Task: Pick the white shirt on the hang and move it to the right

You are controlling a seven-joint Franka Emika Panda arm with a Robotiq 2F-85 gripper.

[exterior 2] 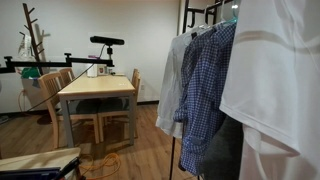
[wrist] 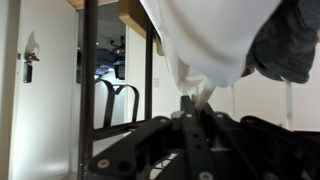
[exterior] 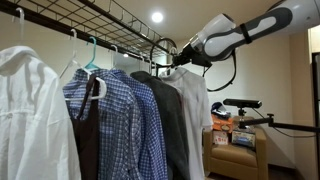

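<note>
**White thin fabric: handling and grip point**

The white shirt [exterior: 197, 108] is held at the end of the rail [exterior: 100, 20] nearest the arm. It is just beside the dark jacket [exterior: 172, 120], with the checked shirts [exterior: 120, 120] further along. In the wrist view the gripper [wrist: 192, 104] is seen closed. Its fingers are brought together on the thin white stem of the hanger's hook, which comes out of the shirt's collar. In an exterior view the arm's head is placed at the top of the garment, just under the rail.

The garment is judged to be light, soft and limp. No stiffness is to be expected: the cloth will stretch and drape rather than pass on a push. A pinch of fabric alone may slip, or may drag the shirt off its hanger. A hold at the shoulder or collar, close under the hanger, is therefore recommended, so that hanger and shirt are carried along the rail together. That the present pinch includes the hanger can be confirmed, as the hook is made out between the fingers in the wrist view. Snagging on the jacket should be guarded against.
</note>
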